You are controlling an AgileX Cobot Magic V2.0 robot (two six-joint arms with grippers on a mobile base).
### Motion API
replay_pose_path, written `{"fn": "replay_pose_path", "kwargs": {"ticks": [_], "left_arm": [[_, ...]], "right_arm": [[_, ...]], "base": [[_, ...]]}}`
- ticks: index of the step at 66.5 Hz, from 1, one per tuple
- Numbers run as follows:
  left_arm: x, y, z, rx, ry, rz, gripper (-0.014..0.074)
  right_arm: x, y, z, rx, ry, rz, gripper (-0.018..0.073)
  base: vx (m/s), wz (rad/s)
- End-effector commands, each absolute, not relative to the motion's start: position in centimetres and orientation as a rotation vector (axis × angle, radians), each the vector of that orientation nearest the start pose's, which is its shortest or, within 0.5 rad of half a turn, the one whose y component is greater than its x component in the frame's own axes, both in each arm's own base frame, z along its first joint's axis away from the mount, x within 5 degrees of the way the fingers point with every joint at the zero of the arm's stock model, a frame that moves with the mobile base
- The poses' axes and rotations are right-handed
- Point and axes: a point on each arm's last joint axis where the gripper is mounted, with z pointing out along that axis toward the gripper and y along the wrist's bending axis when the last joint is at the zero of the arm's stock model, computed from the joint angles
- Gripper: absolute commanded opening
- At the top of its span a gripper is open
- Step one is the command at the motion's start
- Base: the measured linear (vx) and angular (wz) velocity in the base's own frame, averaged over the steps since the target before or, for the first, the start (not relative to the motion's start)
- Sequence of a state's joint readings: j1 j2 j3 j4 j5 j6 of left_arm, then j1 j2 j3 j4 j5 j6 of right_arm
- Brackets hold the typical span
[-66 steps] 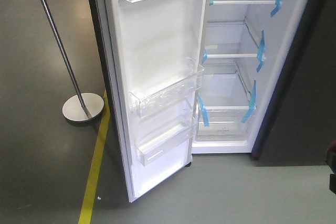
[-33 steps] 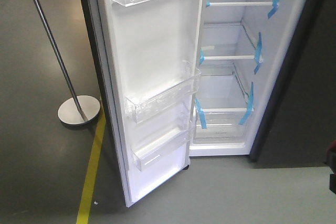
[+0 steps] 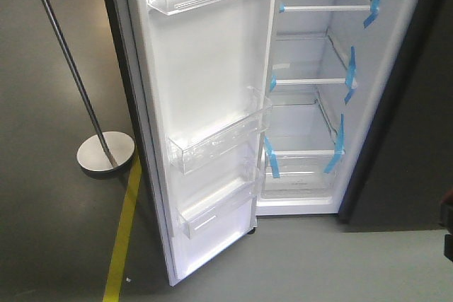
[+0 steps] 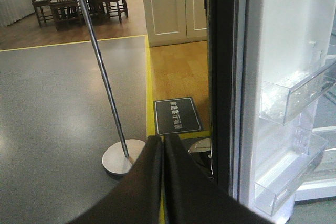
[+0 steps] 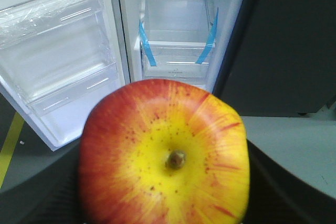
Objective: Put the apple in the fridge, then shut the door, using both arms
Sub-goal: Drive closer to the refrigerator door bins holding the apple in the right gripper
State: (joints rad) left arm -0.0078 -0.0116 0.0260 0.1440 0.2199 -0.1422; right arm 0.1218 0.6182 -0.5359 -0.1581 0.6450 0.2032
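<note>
The red apple (image 5: 165,156), its yellow stem patch facing the camera, fills the lower right wrist view. My right gripper (image 5: 165,182) is shut on it, with dark fingers (image 5: 286,195) showing on both sides. Ahead stands the fridge (image 3: 386,68), its white interior with glass shelves and blue tape strips showing. The door (image 3: 205,68) is swung wide open on the left, with clear bins on its white inner face. My left gripper (image 4: 163,142) is shut on nothing, low beside the door's outer edge (image 4: 223,77).
A metal pole on a round base (image 3: 105,152) stands left of the door. A yellow floor line (image 3: 124,238) runs left of the door's corner. A dark grey panel (image 3: 410,139) flanks the fridge on the right. A dark floor sign (image 4: 177,115) lies behind the door.
The front view has shifted slightly: door and pole stand sit a little further left and lower in frame. The door stays open.
</note>
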Motion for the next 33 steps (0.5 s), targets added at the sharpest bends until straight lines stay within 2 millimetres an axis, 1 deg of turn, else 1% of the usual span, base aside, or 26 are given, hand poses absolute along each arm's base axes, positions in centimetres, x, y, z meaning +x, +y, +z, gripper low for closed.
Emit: {"fn": "replay_pose_path", "kwargs": {"ticks": [1,33], "left_arm": [[5.61,0.11,18.61,-0.012,1.649,-0.001,-0.0006],[5.61,0.11,18.61,-0.012,1.649,-0.001,-0.0006]], "right_arm": [[12.13,0.64,30.20,-0.027,2.106,0.002,0.0153],[12.13,0.64,30.21,-0.027,2.105,0.002,0.0153]], "base": [[0.04,0.02],[0.05,0.01]]}}
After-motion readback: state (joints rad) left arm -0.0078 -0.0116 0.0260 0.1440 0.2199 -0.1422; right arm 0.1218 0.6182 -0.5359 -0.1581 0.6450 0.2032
